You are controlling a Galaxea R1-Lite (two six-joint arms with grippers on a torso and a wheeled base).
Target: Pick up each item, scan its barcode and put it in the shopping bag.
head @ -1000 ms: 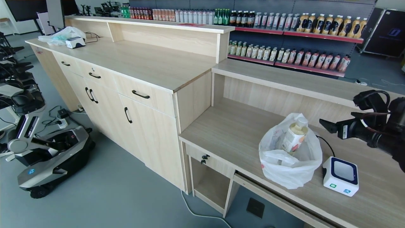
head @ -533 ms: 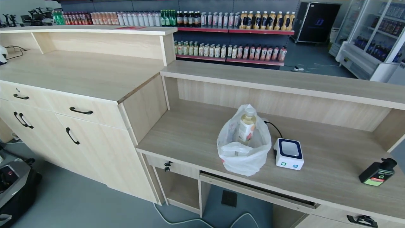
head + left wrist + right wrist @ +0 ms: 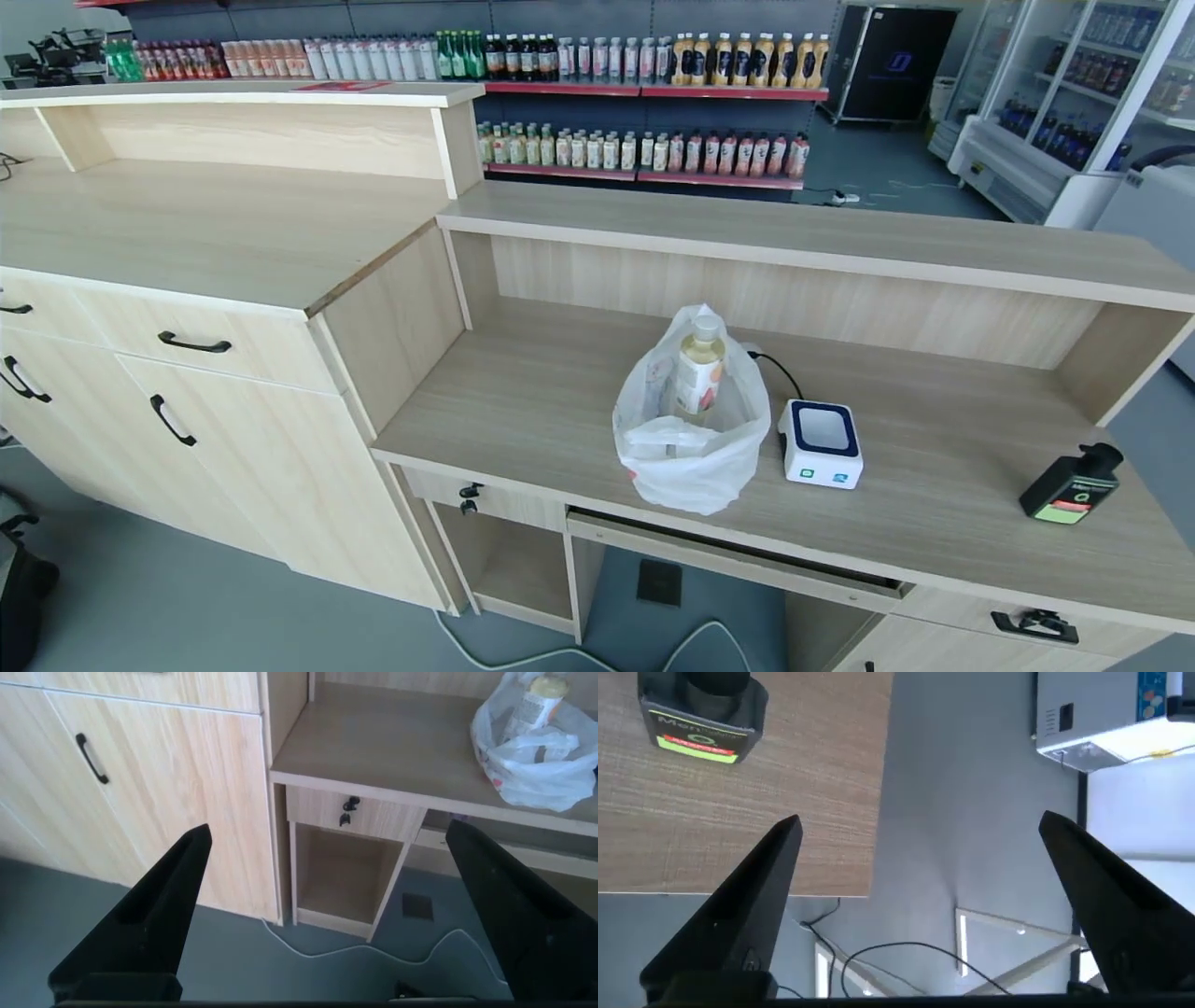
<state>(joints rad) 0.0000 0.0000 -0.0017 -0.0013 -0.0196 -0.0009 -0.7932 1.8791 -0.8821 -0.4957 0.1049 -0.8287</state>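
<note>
black bottle (image 3: pixel 1069 485) on desk (image 3: pixel 934 420), probably rigid, light, slick plastic, grab across body below cap; left gripper (image 3: pixel 327 915) and right gripper (image 3: pixel 920 915) both spread wide, empty

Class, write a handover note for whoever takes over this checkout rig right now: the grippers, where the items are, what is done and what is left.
Left gripper: open, empty, out in front of the desk.
Right gripper: open, empty, by the desk's right end, near the dark bottle.
Shopping bag sits mid-desk, with the scanner beside it.
Done: a pale bottle stands in the bag.
Left: the dark bottle sits on the desk right of the scanner; pick it up, scan it, bag it.
</note>
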